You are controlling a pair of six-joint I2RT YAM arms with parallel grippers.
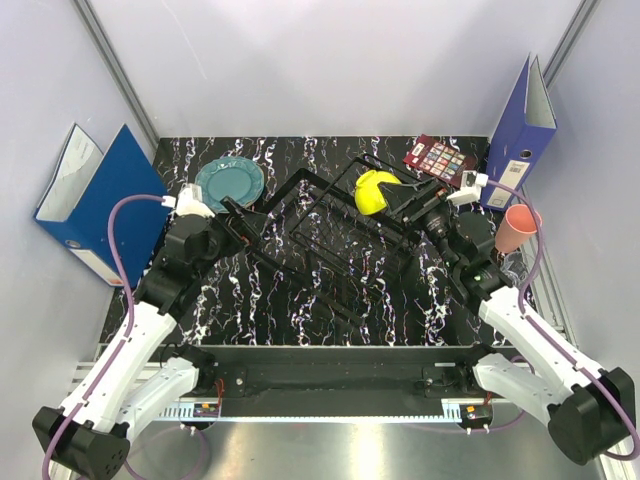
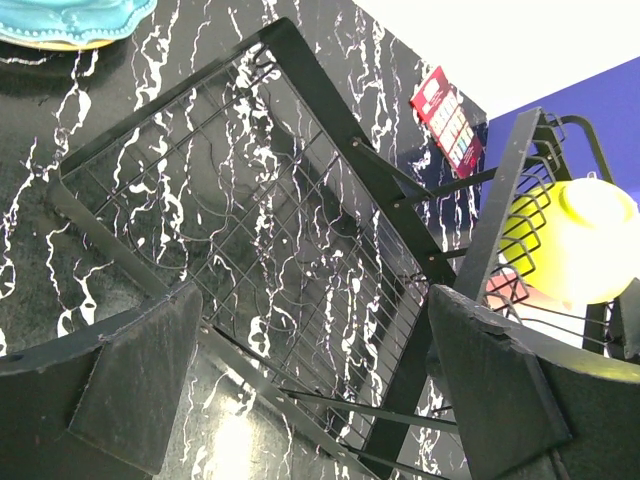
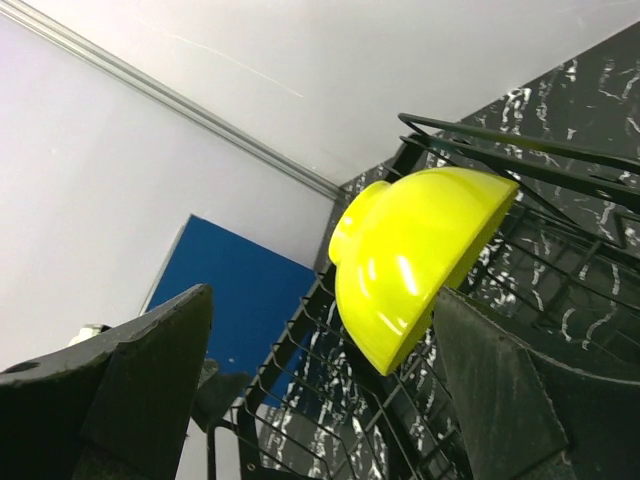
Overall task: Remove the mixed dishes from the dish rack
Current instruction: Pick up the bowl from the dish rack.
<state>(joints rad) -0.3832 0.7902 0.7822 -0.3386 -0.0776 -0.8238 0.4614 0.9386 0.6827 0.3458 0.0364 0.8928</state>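
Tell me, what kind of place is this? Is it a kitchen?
Probably a robot test booth, not a real kitchen. Plain white walls box in one marbled table, a left arm and right arm are bolted at its edge, and office binders stand near the rack.

A black tabletop [image 1: 250, 300] veined with white is shown. The black wire dish rack [image 1: 335, 235] is set at its middle. A teal scalloped plate [image 1: 229, 182] is laid flat at the far left, and a red card [image 1: 440, 159] of coloured squares at the far right, beside an upright blue ring binder [image 1: 520, 125]. A pink cup [image 1: 517, 230] is seen at the right edge.
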